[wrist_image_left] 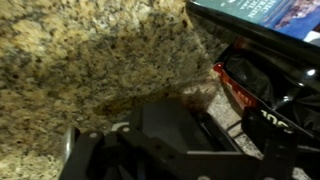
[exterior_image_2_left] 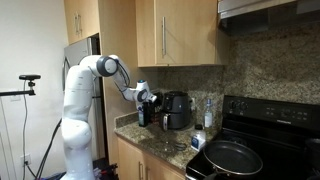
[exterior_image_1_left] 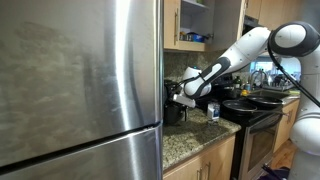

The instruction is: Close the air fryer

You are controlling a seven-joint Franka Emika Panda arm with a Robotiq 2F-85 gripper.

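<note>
**Clerk:** Item one, air fryer [exterior_image_2_left: 178,110]. Where is it sitting?

**Spotter:** It is sitting on the granite counter [exterior_image_2_left: 160,142], back against the wall, between the fridge [exterior_image_1_left: 80,80] and the stove [exterior_image_2_left: 268,112]. Your gripper [exterior_image_2_left: 146,97] is hovering just beside its front. The pictures are too small to tell how far the basket is standing out.

**Clerk:** Item two, fingers?

**Spotter:** The wrist view is showing dark gripper parts over the counter, and the fingers are spread wide open.

**Clerk:** Item three, handling?

**Spotter:** I am judging here, not seeing. It looks like a rigid, smooth, fairly light shell, so the whole body is likely sliding on the stone if you are shoving hard. The basket is probably running stiffly, with a catch at the end. You are needing no grasp: be pressing flat on the basket front or its handle, straight toward the body.
</note>
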